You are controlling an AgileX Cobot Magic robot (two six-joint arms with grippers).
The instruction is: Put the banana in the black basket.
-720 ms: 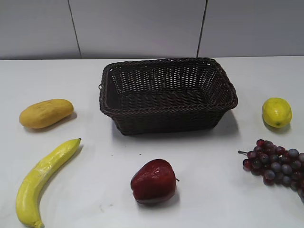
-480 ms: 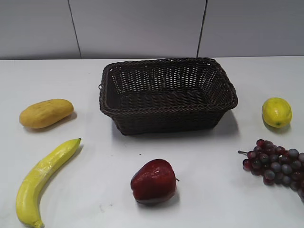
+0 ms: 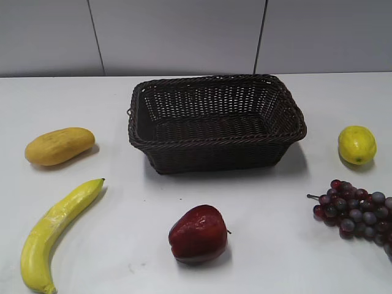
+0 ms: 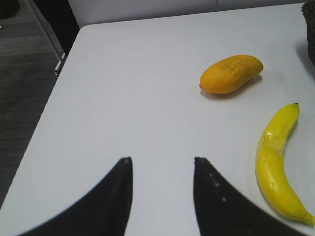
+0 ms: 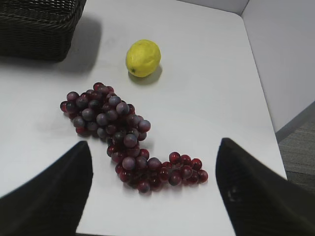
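Two tools, both mine, hang open and empty over the tabletop: my left tool near the banana, my right tool over grapes. The banana lies apart from the black basket, untouched, so the left should fetch it.

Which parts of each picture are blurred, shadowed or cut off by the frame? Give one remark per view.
Exterior view: sharp, even light; the black basket casts a soft shadow and the grapes run off the right edge. Left wrist view: the left gripper is dark and blurred, the banana crisp. Right wrist view: the right gripper is blurred; the lemon shadows the table.
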